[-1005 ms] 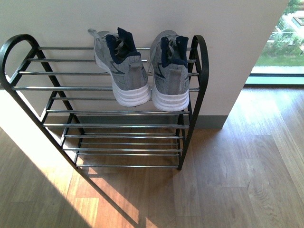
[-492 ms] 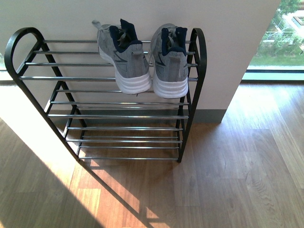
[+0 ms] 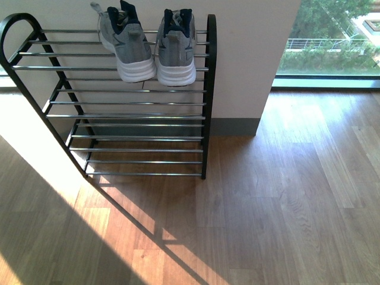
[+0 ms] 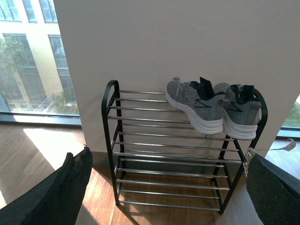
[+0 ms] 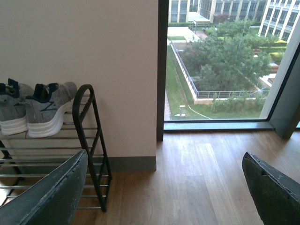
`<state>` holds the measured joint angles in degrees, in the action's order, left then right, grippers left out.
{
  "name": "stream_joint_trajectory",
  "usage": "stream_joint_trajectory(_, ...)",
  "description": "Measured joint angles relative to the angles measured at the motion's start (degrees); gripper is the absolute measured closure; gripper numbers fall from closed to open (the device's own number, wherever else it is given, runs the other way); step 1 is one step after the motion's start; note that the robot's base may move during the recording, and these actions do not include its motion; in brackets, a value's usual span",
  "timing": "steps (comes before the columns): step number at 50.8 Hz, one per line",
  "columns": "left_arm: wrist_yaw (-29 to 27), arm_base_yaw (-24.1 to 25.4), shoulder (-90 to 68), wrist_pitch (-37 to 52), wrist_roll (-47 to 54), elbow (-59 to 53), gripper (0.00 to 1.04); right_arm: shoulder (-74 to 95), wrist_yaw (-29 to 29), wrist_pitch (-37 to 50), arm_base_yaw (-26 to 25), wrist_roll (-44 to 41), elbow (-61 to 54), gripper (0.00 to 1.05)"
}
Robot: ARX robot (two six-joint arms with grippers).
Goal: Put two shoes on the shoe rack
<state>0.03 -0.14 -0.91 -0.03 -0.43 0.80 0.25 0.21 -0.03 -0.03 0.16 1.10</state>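
Two grey sneakers sit side by side on the top tier of the shoe rack (image 3: 205, 95), at its right end: one (image 3: 123, 41) on the left, the other (image 3: 176, 44) against the right side frame. Their white heels face me. They also show in the left wrist view (image 4: 194, 103) and the right wrist view (image 5: 47, 110). My left gripper (image 4: 171, 187) is open and empty, well back from the rack (image 4: 112, 140). My right gripper (image 5: 164, 187) is open and empty over bare floor right of the rack (image 5: 93, 145). The blue slide sandals are out of view.
The rack stands against a white wall with a grey skirting (image 3: 234, 126). The lower tiers hold nothing. Wood floor (image 3: 267, 208) spreads in front and to the right. A floor-level window (image 3: 326, 47) is at the far right.
The rack and sneakers have shifted up and left in the front view and look smaller. More floor shows in front and to the right. The sneakers have not moved on the rack.
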Motion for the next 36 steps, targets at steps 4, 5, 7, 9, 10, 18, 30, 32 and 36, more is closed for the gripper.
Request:
stream_joint_trajectory(4,0.0,0.0,0.0,0.0,0.0,0.0,0.09,0.0,-0.2,0.0,0.0,0.0,0.0,0.09)
stream_joint_trajectory(5,0.0,0.0,0.0,0.0,0.0,0.0,0.09,0.0,-0.2,0.0,0.0,0.0,0.0,0.09)
stream_joint_trajectory(7,0.0,0.0,0.0,0.0,0.0,0.0,0.09,0.0,-0.2,0.0,0.0,0.0,0.0,0.09)
stream_joint_trajectory(9,0.0,0.0,0.0,0.0,0.0,0.0,0.09,0.0,-0.1,0.0,0.0,0.0,0.0,0.09)
stream_joint_trajectory(10,0.0,0.0,0.0,0.0,0.0,0.0,0.09,0.0,-0.1,0.0,0.0,0.0,0.0,0.09)
stream_joint_trajectory(18,0.0,0.0,0.0,0.0,0.0,0.0,0.09,0.0,-0.2,0.0,0.0,0.0,0.0,0.09)
stream_joint_trajectory(30,0.0,0.0,0.0,0.0,0.0,0.0,0.09,0.0,-0.2,0.0,0.0,0.0,0.0,0.09)
stream_joint_trajectory(32,0.0,0.0,0.0,0.0,0.0,0.0,0.09,0.0,-0.2,0.0,0.0,0.0,0.0,0.09)
stream_joint_trajectory(36,0.0,0.0,0.0,0.0,0.0,0.0,0.09,0.0,-0.2,0.0,0.0,0.0,0.0,0.09)
